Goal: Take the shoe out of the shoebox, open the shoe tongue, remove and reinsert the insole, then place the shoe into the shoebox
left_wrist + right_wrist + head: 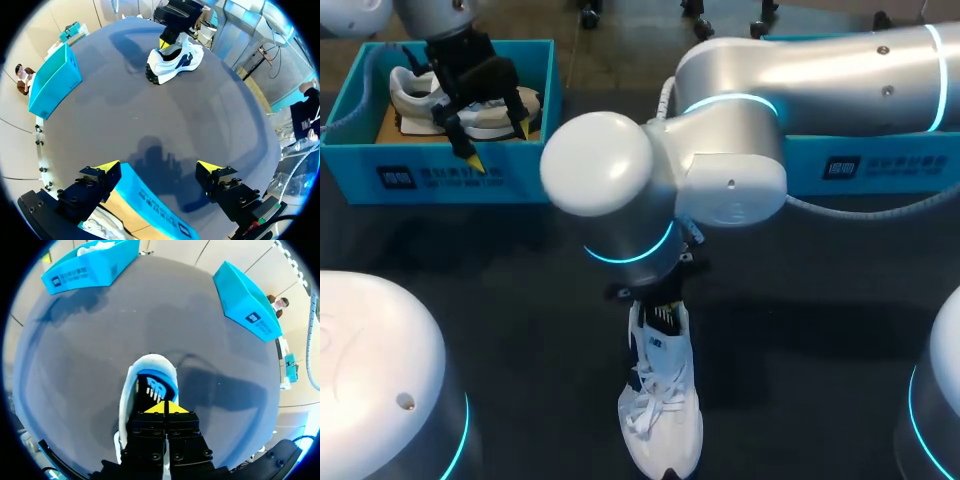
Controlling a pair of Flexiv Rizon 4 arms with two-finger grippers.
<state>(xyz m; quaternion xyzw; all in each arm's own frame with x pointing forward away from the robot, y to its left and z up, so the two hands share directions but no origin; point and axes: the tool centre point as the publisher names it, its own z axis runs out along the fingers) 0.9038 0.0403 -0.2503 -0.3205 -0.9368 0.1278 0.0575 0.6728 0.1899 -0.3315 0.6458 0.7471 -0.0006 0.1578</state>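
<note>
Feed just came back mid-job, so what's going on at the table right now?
The right gripper is down at the opening of the white shoe, which lies out on the table. Its fingers are closed together, and I can't tell whether they pinch the tongue or insole. The left gripper hangs open over the left shoebox, which holds a second shoe.

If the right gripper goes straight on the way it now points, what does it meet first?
Probably the blue insole inside the white shoe, directly ahead of the closed tips of the right gripper; how near is unclear.
</note>
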